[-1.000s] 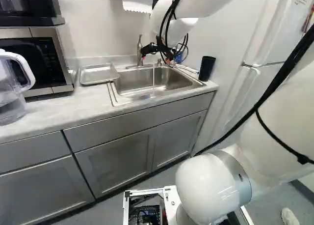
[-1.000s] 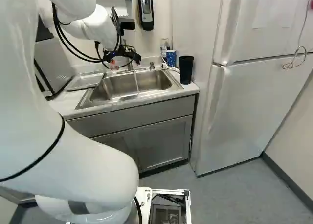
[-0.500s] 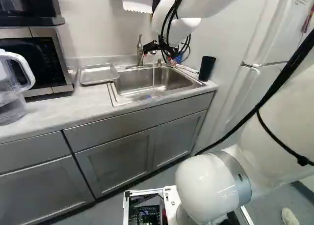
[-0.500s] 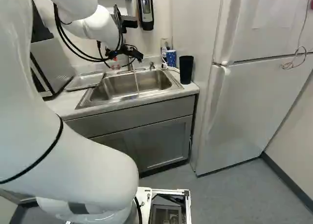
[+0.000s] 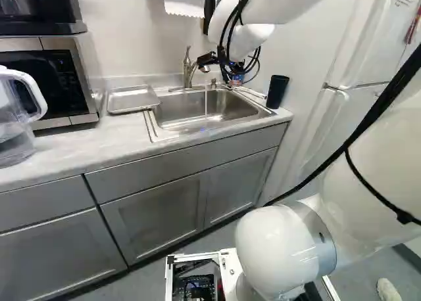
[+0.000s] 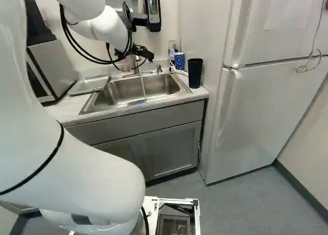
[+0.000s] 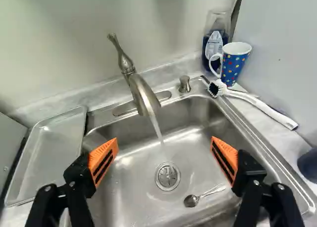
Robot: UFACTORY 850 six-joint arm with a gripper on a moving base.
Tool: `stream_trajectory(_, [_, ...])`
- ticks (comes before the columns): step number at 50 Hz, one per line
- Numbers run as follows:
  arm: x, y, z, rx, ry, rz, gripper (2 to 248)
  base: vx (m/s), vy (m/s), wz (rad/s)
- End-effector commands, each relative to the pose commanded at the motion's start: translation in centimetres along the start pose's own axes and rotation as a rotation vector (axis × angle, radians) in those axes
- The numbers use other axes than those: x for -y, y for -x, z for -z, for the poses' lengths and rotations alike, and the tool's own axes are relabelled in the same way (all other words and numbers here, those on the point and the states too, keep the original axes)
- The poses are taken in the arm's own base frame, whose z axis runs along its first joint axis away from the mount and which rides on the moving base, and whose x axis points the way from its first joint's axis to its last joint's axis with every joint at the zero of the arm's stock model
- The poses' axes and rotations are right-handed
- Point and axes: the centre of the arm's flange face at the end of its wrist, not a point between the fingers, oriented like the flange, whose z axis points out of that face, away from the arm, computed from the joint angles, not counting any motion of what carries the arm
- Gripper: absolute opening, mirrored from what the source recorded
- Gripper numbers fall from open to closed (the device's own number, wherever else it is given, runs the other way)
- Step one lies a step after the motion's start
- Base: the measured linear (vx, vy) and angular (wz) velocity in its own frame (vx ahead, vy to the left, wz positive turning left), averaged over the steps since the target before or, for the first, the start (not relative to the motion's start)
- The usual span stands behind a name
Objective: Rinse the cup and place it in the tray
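Note:
The gripper (image 6: pixel 143 52) hangs above the sink near the faucet. In the wrist view the gripper (image 7: pixel 165 156) is open, its orange pads far apart with nothing gripped. Ahead of it and off to one side, the blue dotted cup (image 7: pixel 234 65) stands upright on the counter by the sink's back corner, handle towards the faucet. Water runs from the faucet (image 7: pixel 143 95) into the sink (image 7: pixel 133 197). The metal tray (image 7: pixel 52 152) lies on the counter at the opposite side of the sink, with no cup on it.
A white brush (image 7: pixel 260 105) lies by the cup, with a bottle (image 7: pixel 214 43) behind. A spoon (image 7: pixel 192 200) lies near the drain. A black tumbler (image 6: pixel 195 73) stands beside the sink. The microwave (image 5: pixel 52 84) and pitcher (image 5: pixel 16 120) are beyond the tray; a fridge (image 6: pixel 266 101) stands right.
My arm has shifted, carrying the gripper a little up and to the right in both base views. The base, cup and tray have stayed put.

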Motion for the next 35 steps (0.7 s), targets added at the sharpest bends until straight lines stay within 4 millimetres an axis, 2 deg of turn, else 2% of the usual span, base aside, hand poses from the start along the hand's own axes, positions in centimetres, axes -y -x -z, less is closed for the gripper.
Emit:
stream_trajectory(13, [-1.2, -0.2, 0.3, -0.034, 0.028, 0.102, 247, 0.000, 0.000, 0.000])
stream_trajectory(26, [-2.7, -0.5, 0.7, -0.068, 0.062, 0.057, 247, 0.000, 0.000, 0.000])
stream_trajectory(35, [-3.0, -0.7, 0.7, -0.089, 0.070, 0.028, 247, 0.000, 0.000, 0.000])
